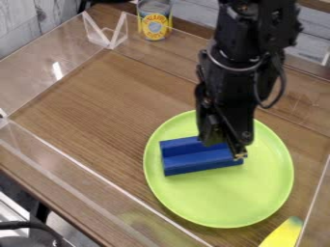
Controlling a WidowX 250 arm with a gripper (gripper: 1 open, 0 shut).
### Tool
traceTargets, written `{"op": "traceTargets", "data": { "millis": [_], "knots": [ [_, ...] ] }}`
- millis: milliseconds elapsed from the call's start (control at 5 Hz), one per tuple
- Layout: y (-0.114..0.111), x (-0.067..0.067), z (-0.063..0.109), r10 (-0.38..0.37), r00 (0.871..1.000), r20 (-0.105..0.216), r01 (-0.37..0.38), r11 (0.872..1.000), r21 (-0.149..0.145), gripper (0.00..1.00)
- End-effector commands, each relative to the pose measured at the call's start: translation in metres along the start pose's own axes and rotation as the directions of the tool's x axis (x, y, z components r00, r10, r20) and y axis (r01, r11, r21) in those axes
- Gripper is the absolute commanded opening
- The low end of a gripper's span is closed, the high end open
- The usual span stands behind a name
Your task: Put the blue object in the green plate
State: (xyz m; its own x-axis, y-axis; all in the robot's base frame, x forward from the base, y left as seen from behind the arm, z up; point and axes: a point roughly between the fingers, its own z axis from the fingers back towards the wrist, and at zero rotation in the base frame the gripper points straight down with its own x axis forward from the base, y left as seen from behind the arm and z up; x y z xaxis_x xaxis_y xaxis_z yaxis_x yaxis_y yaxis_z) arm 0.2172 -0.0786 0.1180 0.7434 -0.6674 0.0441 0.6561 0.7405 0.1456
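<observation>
The blue object [194, 154], a small ridged block, lies flat in the green plate [252, 203], left of the plate's centre. My gripper [230, 143] hangs straight down from the black arm, just above the block's right end. Its dark fingers stand apart and I see a gap between their tips. Whether the fingertips still touch the block is unclear. The block's right end is partly hidden behind the fingers.
The plate sits on a wooden tabletop bounded by a clear plastic wall [52, 159] at the left and front. A yellow can [154, 24] and a clear stand [103, 31] are at the back. A yellow object [284, 234] pokes in at the bottom right.
</observation>
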Motion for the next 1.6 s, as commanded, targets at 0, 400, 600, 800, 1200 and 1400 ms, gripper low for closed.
{"op": "traceTargets", "data": {
  "millis": [0, 400, 600, 800, 1200, 1400],
  "knots": [
    [0.000, 0.014, 0.009, 0.009, 0.998, 0.062, -0.010, 1.000, 0.011, 1.00],
    [-0.009, 0.027, 0.004, 0.016, 0.993, 0.120, -0.016, 1.000, -0.005, 0.00],
    [-0.012, 0.033, 0.001, 0.016, 0.989, 0.144, -0.013, 1.000, -0.022, 0.00],
    [-0.015, 0.035, -0.001, 0.021, 0.986, 0.164, -0.015, 0.999, -0.038, 1.00],
    [-0.020, 0.038, -0.003, 0.034, 0.979, 0.203, -0.021, 0.998, -0.066, 0.00],
    [-0.022, 0.039, -0.003, 0.042, 0.974, 0.222, -0.025, 0.997, -0.078, 0.00]
  ]
}}
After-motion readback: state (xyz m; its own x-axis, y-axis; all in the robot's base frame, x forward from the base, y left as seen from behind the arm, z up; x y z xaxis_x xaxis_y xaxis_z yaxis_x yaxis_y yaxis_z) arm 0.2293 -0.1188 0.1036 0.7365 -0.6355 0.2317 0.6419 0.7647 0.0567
